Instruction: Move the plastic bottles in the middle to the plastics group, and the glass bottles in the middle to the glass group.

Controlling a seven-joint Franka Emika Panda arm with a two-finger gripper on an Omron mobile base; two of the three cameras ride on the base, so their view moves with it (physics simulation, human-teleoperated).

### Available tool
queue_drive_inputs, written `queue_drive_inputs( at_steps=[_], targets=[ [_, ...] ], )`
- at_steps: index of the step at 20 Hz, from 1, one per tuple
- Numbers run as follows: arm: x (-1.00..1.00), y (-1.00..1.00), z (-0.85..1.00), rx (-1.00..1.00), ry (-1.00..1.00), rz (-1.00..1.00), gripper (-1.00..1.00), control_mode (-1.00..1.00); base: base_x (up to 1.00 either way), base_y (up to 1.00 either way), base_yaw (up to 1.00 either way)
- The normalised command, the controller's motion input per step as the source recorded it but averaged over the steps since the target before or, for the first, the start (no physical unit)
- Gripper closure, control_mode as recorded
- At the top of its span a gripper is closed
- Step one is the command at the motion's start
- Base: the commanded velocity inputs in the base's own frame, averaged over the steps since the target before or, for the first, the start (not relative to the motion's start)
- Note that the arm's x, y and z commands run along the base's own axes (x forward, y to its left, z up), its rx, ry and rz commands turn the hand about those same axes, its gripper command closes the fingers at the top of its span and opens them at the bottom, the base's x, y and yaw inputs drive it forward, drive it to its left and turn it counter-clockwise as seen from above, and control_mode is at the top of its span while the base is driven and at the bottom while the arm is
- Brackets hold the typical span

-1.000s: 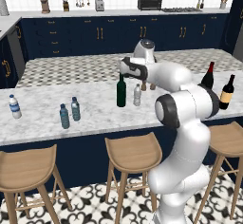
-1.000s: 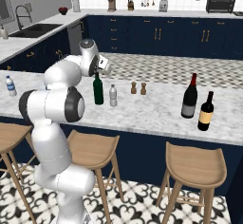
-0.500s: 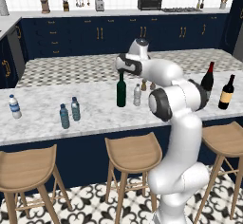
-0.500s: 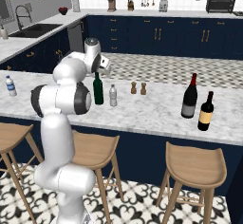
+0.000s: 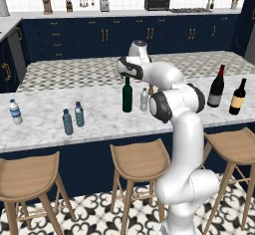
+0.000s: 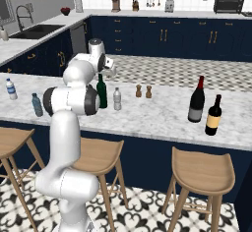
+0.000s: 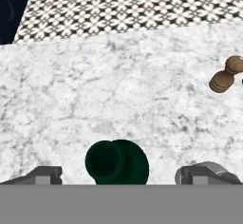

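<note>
At the far left of the marble counter [image 5: 45, 129] stands the white bottle with a blue label band [image 5: 15, 111], and a little to its right the teal-blue bottle [image 5: 67, 122] with a pale blue bottle [image 5: 78, 114] just beside it; these sit where the plastics collect. In the middle stands the tall green wine bottle [image 5: 127, 94], upright, with a clear greyish-white bottle [image 5: 144, 99] just to its right and two small brown shakers [image 6: 142, 91] slightly farther back. At the right end the two near-black wine bottles, one with a grey-white label [image 5: 217, 86] and one with a yellow-tan label [image 5: 238, 97], stand near each other. The gripper [image 5: 126, 72] hangs directly over the green bottle's top; in the hand view its fingertips [image 7: 43, 174] are spread wide, one on each side of the bottle's round dark top [image 7: 116, 161], holding nothing. The likeliest trouble, as I judge it, is the tall slim bottle tipping: if the fingers close off-centre on the neck or come down onto the cap, it could topple into the clear bottle next to it. A carry to the right end could also knock the shakers or bump the red-topped bottles on arrival. The arm rises from the near side, folds at a raised elbow over the counter edge, and reaches back left with the wrist turned down so the hand points straight at the counter.
</note>
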Motion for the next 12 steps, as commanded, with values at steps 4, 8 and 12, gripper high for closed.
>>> queue_drive_inputs(
  at_steps=[4,8,12],
  targets=[
    [0.34,0.01,-0.10,0.00,0.00,0.01,-1.00,-1.00,0.00,0.00,0.00],
    [0.14,0.02,-0.15,0.00,0.06,0.00,-1.00,-1.00,0.00,0.00,0.00],
    [-0.01,0.00,-0.12,0.00,0.01,0.00,-1.00,-1.00,0.00,0.00,0.00]
  ],
)
